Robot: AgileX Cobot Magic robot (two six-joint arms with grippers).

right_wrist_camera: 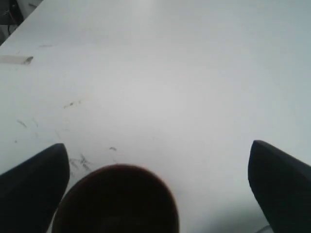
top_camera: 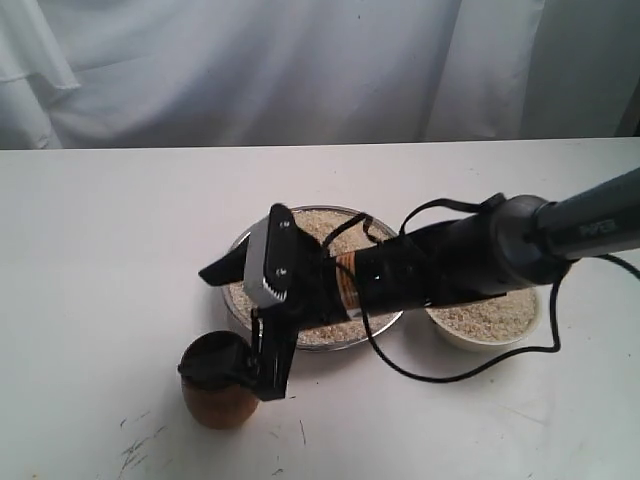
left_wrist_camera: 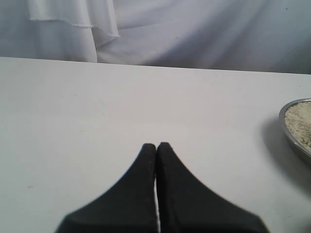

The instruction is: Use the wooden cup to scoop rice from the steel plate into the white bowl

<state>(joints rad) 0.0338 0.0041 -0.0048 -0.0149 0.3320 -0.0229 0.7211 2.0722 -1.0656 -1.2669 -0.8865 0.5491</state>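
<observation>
The wooden cup [top_camera: 214,402] stands upright on the table, in front of and left of the steel plate [top_camera: 236,245]. Rice [top_camera: 312,222] lies heaped in the plate. My right arm reaches across the plate, and my right gripper [top_camera: 238,330] is open beside the cup. In the right wrist view the wooden cup [right_wrist_camera: 116,201] sits between the spread fingers, close to one finger [right_wrist_camera: 34,189] and far from the other; my right gripper [right_wrist_camera: 158,144] holds nothing. The white bowl [top_camera: 455,337], at the plate's right, holds rice. My left gripper [left_wrist_camera: 156,145] is shut and empty over bare table, with the steel plate [left_wrist_camera: 290,133] off to one side.
White cloth hangs behind the table. A black cable [top_camera: 450,375] loops from the right arm down to the table between plate and bowl. Dark scuff marks [top_camera: 135,445] show on the table near the cup.
</observation>
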